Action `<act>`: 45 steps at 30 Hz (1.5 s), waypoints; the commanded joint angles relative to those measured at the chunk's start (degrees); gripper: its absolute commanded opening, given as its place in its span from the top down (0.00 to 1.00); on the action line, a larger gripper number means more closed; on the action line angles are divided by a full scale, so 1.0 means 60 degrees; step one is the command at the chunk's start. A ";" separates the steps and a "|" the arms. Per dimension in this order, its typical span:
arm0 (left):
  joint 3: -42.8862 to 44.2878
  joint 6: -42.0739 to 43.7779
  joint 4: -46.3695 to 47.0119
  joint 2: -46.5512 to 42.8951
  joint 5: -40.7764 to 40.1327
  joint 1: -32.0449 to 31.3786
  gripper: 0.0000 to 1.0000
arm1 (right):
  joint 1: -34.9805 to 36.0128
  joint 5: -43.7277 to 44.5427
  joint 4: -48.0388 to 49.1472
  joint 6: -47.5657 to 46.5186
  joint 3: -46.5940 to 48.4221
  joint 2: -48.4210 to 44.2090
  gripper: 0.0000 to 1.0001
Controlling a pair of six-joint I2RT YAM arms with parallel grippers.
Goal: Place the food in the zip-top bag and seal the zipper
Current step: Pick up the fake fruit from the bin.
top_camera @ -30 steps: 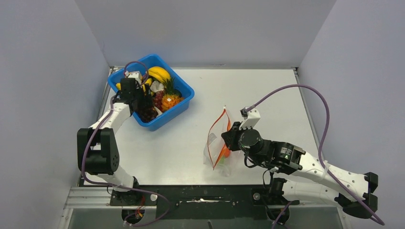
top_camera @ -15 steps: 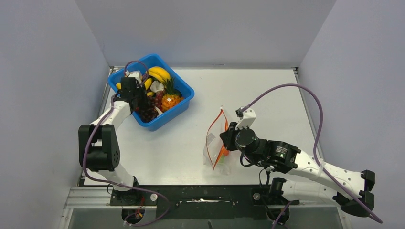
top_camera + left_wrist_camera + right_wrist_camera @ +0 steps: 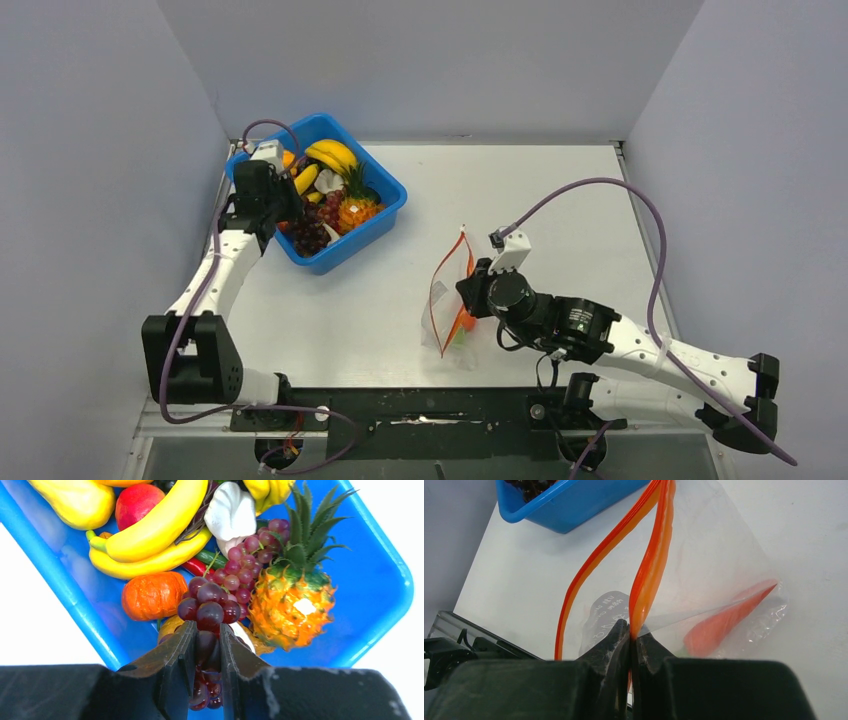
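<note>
Zip-top bag, mid-table with its mouth open: we count one carrot inside, right gripper pinching the zipper, left gripper clamped on grapes in the blue bin beside bananas and pineapple; most loading and sealing remain.

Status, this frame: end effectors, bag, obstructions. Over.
Left end effector shut on dark grapes, over blue bin. Right end effector pinching zipper, zip-top bag mouth open, carrot inside. Nothing seen in the way.

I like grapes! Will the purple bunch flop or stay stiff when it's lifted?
Likely wobbly: the grapes are separate round beads bunched together, and the left tool pinches only a few. Their glossy skin may make them slip.
</note>
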 commanded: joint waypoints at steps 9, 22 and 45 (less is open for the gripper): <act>-0.0132 -0.0524 0.0067 -0.2182 0.1007 -0.0143 0.88 | -0.0149 0.0323 0.0773 0.0046 0.0514 0.0486 1.00; 0.0063 -0.0599 -0.0577 -0.3961 0.1989 -0.1136 0.89 | -0.0217 -0.0138 0.1320 0.0044 0.0795 0.1244 1.00; -0.1285 -0.3402 0.1464 -0.6076 0.3715 -0.3300 0.92 | -0.0332 -0.0919 0.2488 -0.0105 0.1256 0.2432 1.00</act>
